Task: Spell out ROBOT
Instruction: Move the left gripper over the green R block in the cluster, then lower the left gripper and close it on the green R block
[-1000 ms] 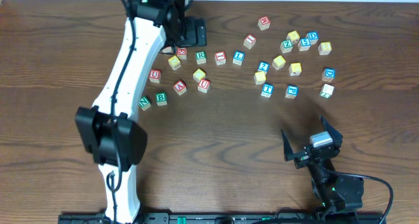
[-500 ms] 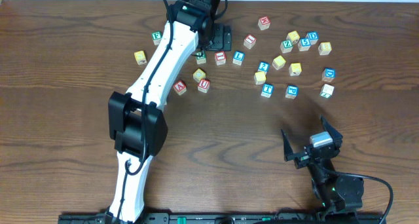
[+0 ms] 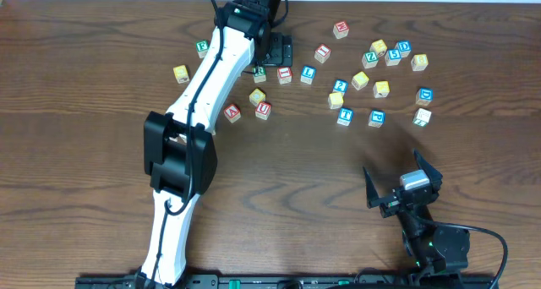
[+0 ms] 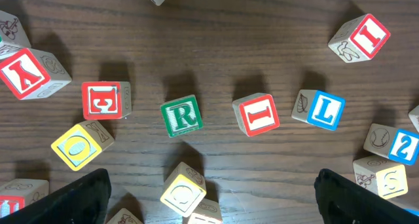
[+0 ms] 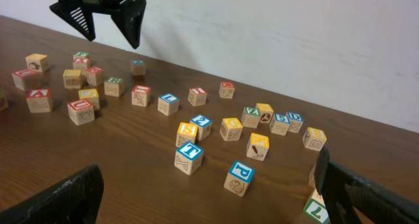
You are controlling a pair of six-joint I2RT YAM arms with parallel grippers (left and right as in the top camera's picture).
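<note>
Lettered wooden blocks lie scattered across the brown table (image 3: 279, 179). My left gripper (image 4: 209, 199) is open and empty, and hovers over the back row (image 3: 272, 49). Below it in the left wrist view are a green R block (image 4: 181, 116), a yellow O block (image 4: 77, 145) and a second yellow O block (image 4: 183, 190) between the fingers. The R block also shows in the overhead view (image 3: 259, 73). A blue T block (image 3: 344, 116) lies right of centre and also shows in the right wrist view (image 5: 189, 156). My right gripper (image 3: 404, 188) is open, empty and raised near the front.
Beside the R block lie a red E block (image 4: 103, 99), a red I block (image 4: 259, 114) and a blue L block (image 4: 325, 109). A blue P block (image 5: 239, 177) and several other blocks lie in the right group. The left arm (image 3: 199, 111) covers some left-hand blocks.
My left arm has swung to the right along the back of the table, so its gripper now hangs over the R row. The right arm has not moved.
</note>
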